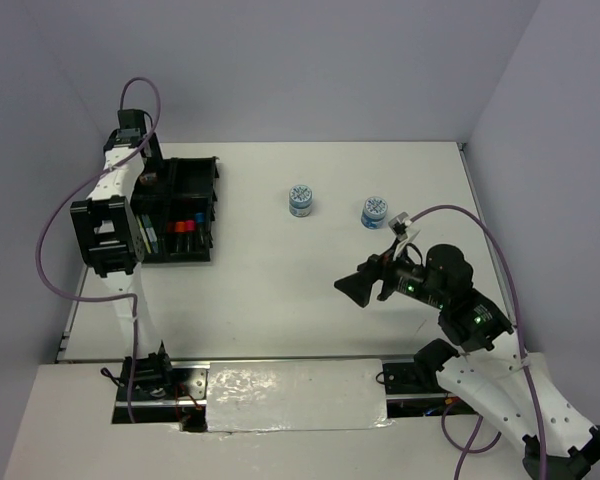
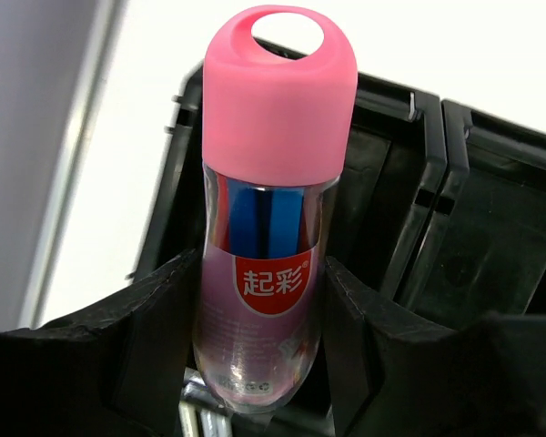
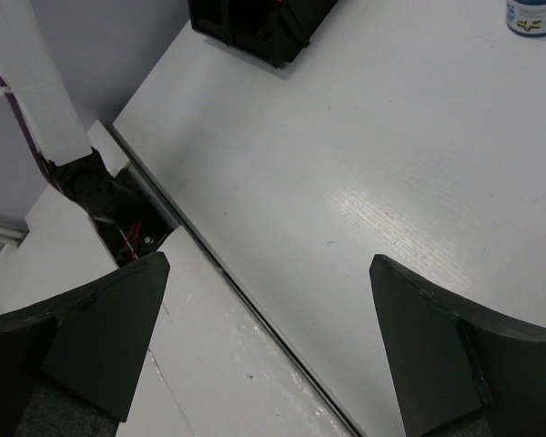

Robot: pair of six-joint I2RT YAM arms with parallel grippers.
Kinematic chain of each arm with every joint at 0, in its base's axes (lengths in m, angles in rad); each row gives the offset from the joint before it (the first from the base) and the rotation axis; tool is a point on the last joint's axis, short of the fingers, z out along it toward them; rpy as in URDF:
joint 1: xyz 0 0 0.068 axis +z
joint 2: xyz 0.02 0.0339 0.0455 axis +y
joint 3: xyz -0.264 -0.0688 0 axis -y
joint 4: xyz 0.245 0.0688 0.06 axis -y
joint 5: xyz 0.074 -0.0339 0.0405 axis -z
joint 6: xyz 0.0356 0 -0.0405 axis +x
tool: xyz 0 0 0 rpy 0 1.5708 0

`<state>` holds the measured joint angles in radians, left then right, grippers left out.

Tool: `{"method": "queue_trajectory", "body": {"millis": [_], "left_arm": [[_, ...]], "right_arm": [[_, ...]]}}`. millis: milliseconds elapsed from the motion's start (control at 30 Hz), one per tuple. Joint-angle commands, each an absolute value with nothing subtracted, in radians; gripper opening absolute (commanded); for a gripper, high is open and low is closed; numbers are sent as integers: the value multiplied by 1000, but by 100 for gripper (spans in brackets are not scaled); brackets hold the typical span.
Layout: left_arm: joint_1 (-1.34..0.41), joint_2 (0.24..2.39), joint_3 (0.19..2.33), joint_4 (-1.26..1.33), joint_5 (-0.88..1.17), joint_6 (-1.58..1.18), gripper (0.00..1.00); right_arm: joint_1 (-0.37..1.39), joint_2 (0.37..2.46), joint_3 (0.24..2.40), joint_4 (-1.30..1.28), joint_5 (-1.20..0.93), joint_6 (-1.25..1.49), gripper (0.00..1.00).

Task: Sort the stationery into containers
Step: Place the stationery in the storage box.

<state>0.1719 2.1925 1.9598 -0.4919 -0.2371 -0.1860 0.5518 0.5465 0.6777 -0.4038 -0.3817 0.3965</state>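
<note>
Between fingers of your left gripper [image 2: 262, 284]: pink tube [image 2: 268, 237], clamped at lower body, held just over black organiser tray [image 2: 428, 164]. Tube look: rounded pink cap with oval hole, clear body showing blue inside, red label with white characters. Your right gripper [image 3: 268, 266] spread wide, nothing in it, above table [image 1: 280, 300]. Blue-white tub [image 1: 301, 200] and second tub [image 1: 375, 211] stand on table, well apart from tray.
</note>
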Motion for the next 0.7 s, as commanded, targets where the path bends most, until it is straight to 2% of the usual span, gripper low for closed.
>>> {"method": "queue_trajectory", "body": {"millis": [0,33,67,100,167,233,333,500,567,633,667], "left_arm": [[167,2209,2020,-448,-209,-181,19],[170,2209,2029,-451,-212,-181,29],[172,2203,2032,-454,-219,-189,49],[176,2195,2031,-451,-192,-190,58],[184,2183,2054,-465,-204,-212,73],[186,2158,2062,-477,-204,-227,79],[183,2120,2077,-486,-218,-239,99],[164,2053,2089,-526,-207,-261,99],[54,2025,2127,-587,-248,-244,99],[-133,2010,2155,-610,-317,-200,99],[-194,2006,2143,-607,-336,-201,99]], "right_arm": [[551,564,695,-336,-397,393,100],[549,572,699,-334,-400,393,100],[551,587,704,-331,-405,394,100],[551,594,704,-322,-408,396,100],[552,607,703,-313,-414,403,100],[552,612,704,-311,-419,405,100],[552,611,715,-324,-411,400,100],[551,603,733,-360,-347,387,100],[551,598,744,-383,-240,393,100],[551,594,767,-445,-114,431,100],[551,589,776,-501,28,454,100]]}}
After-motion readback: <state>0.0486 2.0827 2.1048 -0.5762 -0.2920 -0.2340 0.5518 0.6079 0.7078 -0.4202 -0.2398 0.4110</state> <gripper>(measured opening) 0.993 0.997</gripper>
